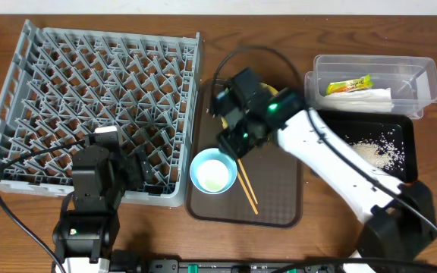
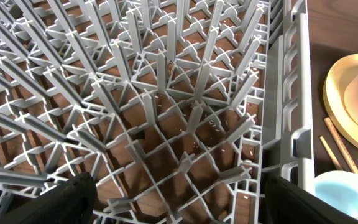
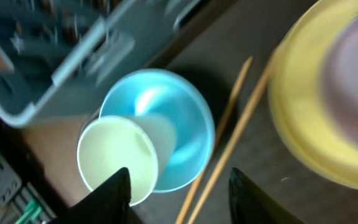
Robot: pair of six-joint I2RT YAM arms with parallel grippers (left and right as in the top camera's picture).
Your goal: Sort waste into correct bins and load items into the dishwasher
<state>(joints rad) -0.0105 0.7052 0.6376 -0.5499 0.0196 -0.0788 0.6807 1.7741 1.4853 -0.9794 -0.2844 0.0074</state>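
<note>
Grey plastic rack (image 1: 89, 83); wooden chopsticks (image 1: 246, 186); glossy blue bowl (image 1: 197, 168).

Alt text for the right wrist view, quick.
A small white cup lies tipped in the light blue bowl, ahead of the half-open right gripper. Two chopsticks lie beside it, with the yellow plate at right and the grey rack at upper left.

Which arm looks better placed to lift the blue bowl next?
Right: the right gripper hangs half-open just above the blue bowl, while the left gripper sits over the dish rack, across its wall.
</note>
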